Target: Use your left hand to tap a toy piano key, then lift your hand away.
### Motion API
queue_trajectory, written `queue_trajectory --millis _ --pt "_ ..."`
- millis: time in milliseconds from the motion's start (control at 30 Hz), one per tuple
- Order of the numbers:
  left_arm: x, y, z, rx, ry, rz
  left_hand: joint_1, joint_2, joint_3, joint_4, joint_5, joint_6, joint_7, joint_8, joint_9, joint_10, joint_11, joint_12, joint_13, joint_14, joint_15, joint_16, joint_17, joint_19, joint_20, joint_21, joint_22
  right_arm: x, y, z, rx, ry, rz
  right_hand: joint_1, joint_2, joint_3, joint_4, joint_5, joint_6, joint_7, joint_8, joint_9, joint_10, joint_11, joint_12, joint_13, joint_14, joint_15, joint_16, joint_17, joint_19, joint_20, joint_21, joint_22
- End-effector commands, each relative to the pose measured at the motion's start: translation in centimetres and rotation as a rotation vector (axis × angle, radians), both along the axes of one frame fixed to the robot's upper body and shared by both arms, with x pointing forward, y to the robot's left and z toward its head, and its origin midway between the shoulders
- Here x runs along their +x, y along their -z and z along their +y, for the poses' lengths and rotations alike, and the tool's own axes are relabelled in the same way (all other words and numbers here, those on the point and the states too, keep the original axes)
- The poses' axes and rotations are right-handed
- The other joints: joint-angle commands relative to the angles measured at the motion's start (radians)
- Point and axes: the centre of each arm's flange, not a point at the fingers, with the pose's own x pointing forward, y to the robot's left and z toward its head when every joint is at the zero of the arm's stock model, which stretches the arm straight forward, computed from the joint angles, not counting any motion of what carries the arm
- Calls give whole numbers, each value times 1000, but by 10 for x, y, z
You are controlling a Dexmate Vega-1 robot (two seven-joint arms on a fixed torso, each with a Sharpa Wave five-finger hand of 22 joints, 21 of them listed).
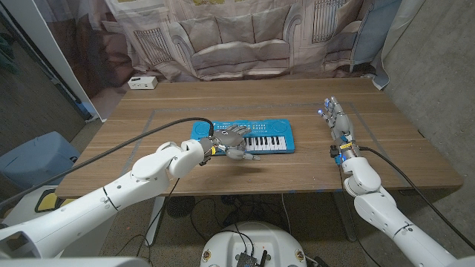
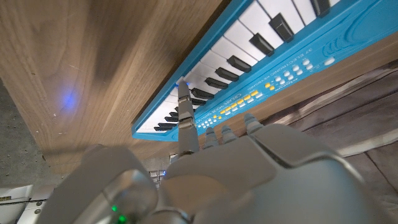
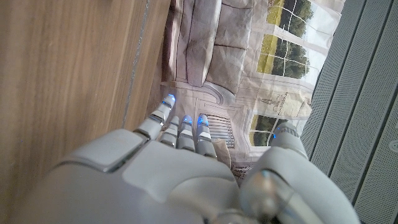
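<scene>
Hovering over the toy piano (image 1: 252,137) near the counter's (image 1: 223,100) centre, the left robot hand (image 1: 231,142) holds nothing, fingers loosely spread, presumably poised for the tap; the right robot hand (image 1: 338,122) stands idle at 3 o'clock, fingers together. In the left wrist view, one finger (image 2: 185,118) reaches toward the white keys (image 2: 214,62), whether touching I cannot tell. In the right wrist view, the right robot hand (image 3: 180,168) holds nothing, fingers together above bare wood.

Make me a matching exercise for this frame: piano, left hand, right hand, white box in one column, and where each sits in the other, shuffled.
Things:
1. piano
2. left hand
3. right hand
4. white box

Places:
A. far left corner of the table
B. over the piano's left part
C. middle of the table
D. right side of the table, apart from the piano

Pairs: 1-C, 2-B, 3-D, 4-A
</scene>
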Motion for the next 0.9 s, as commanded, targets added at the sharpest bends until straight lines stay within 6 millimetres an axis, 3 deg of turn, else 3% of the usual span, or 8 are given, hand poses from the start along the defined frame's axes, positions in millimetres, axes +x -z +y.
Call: queue_trajectory --millis 33,900 --pt "4 5 4 -7 -12 20 4 9 -5 0 8 12 1 5 5 -2 -3 8 2 -56 4 4 4 -98 -1 5 2 0 1 1 1 6 5 1 14 -3 -1 2 9 0 -1 2 6 2 -1 2 7 6 -2 1 4 10 -1 3" --pt "4 11 6 -31 -5 31 10 15 -8 -1 10 21 4 6 5 15 -3 17 2 -38 8 11 3 -91 -1 10 2 -5 3 2 16 15 1 3 16 -3 -3 2 13 0 -1 3 10 2 0 3 10 5 -1 1 7 11 -4 3"
